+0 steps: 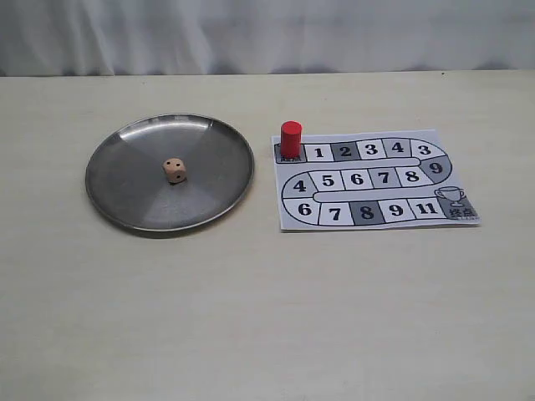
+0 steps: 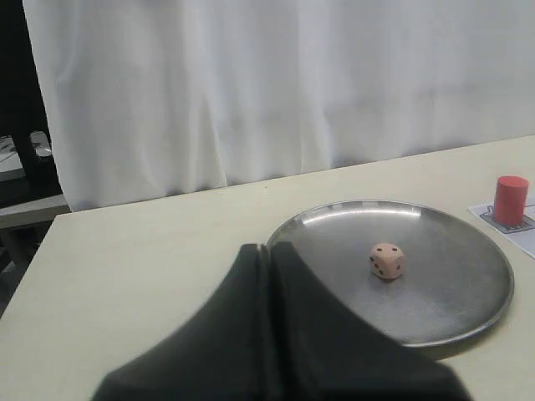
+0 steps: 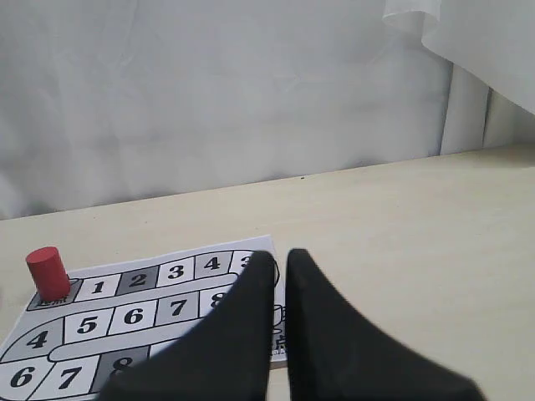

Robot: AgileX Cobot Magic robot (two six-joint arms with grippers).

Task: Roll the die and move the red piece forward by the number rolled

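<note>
The die (image 1: 175, 170), a pale wooden cube with dark pips, rests near the middle of a round steel plate (image 1: 213, 163). The red piece (image 1: 291, 138) stands upright on the grey start square of the paper board (image 1: 376, 200), just left of square 1. Neither gripper shows in the exterior view. In the left wrist view my left gripper (image 2: 267, 248) is shut and empty, short of the plate (image 2: 456, 280), with the die (image 2: 387, 261) and red piece (image 2: 510, 199) beyond. My right gripper (image 3: 280, 255) is shut with a thin slit, empty, over the board's (image 3: 134, 317) trophy end; the red piece (image 3: 48, 272) stands at the board's other end, to the left.
A white curtain (image 1: 267, 33) closes off the back of the beige table (image 1: 267, 317). The plate lies left of centre and the numbered board right of it, a small gap between them. Dark equipment (image 2: 25, 159) stands past the table's edge in the left wrist view.
</note>
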